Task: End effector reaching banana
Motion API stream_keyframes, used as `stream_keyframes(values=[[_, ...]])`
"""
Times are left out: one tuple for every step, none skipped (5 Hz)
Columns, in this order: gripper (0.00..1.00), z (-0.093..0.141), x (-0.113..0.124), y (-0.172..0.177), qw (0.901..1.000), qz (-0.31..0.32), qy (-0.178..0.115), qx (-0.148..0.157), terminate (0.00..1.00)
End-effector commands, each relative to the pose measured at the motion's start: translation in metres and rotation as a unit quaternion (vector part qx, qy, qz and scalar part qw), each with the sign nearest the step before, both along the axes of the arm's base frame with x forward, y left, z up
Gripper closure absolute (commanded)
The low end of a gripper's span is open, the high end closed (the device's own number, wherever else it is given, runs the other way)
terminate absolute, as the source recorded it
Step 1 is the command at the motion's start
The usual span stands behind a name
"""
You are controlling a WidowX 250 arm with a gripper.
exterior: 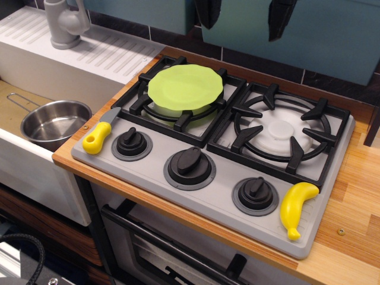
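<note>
observation.image, the only view: end effector [244,18] sat at the very top edge, mostly cropped out. Only two dark finger prongs showed, hanging down in front of the teal backsplash [332,41]. The prongs were set well apart with nothing between them, so the jaws read as wide and empty. Wrist housing was out of frame.

Banana [295,208] lay on the grey stove panel [196,196] at its front right corner, just right of the rightmost knob [256,195], stem end pointing toward the front edge. It was well apart from the prongs, with the whole right burner grate [279,130] between them.

Other items: a lime green plate [185,86] rested on the left burner grate. A toy knife [100,135] with yellow handle and grey blade lay at the panel's left front corner, beside the left knob [131,144]. The middle knob [190,166] was the biggest of the three. A steel pot [56,122] sat in the sink [18,154] left of the stove, with a grey faucet [64,24] behind it. Wooden counter [350,231] ran along the right and front of the stove. Oven door handle [178,249] was visible below.
</note>
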State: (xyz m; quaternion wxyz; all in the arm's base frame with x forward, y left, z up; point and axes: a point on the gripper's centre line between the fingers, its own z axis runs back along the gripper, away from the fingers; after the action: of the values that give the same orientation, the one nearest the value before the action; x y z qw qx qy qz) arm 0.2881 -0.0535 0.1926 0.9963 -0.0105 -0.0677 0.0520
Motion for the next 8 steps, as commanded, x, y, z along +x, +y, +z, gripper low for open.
stream_keyframes(values=[[0.00,0.000,0.000,0.000,1.0000,0.000,0.000,0.000,0.00],[0.00,-0.014,-0.006,-0.018,0.9998,0.005,-0.022,0.002,0.00],[0.00,-0.029,-0.013,-0.036,0.9990,0.015,-0.040,0.007,0.00],[0.00,-0.041,-0.015,-0.050,0.9980,0.021,-0.059,0.013,0.00],[0.00,-0.057,-0.014,-0.061,0.9966,0.022,-0.078,0.015,0.00],[0.00,-0.073,-0.012,-0.068,0.9950,0.020,-0.095,0.019,0.00],[0.00,-0.088,-0.007,-0.075,0.9927,0.021,-0.115,0.031,0.00],[0.00,-0.101,-0.003,-0.080,0.9904,0.021,-0.132,0.036,0.00]])
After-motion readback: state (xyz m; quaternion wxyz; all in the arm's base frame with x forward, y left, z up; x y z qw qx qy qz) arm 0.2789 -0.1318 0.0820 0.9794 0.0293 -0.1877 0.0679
